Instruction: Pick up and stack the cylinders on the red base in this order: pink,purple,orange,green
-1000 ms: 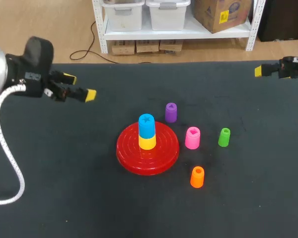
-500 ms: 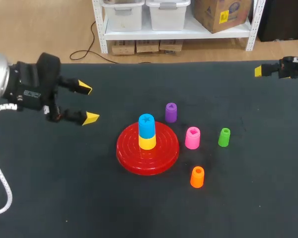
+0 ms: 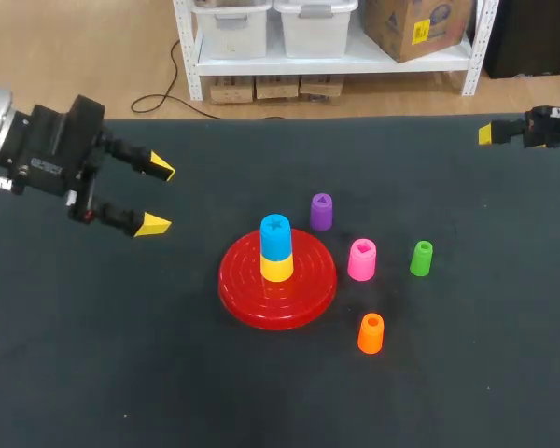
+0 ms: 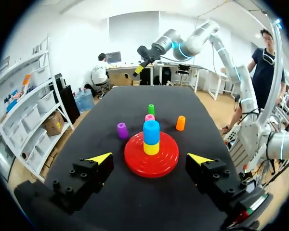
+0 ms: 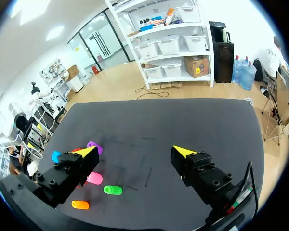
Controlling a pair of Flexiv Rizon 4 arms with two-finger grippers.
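The red base [image 3: 303, 297] lies mid-table with a yellow cylinder [image 3: 276, 269] on it and a blue one [image 3: 276, 235] on top. To its right stand the purple [image 3: 321, 212], pink [image 3: 361, 259], green [image 3: 421, 259] and orange [image 3: 371, 333] cylinders, all upright and apart. My left gripper [image 3: 157, 196] hangs open and empty left of the base, facing it; in its wrist view the gripper [image 4: 150, 159] has the base [image 4: 135, 163] ahead of it. My right gripper [image 3: 493, 133] stays open and empty at the far right edge; the green cylinder [image 5: 112, 190] and pink cylinder [image 5: 94, 178] lie well below it.
A dark cloth covers the table [image 3: 121, 373]. Nothing else stands on it. Wide bare stretches lie at the front, the left and the far right.
My left gripper has turned at the wrist and dropped lower, its fingers now spread toward the base, then drawn slightly back left. The right arm and the cylinders have not moved.
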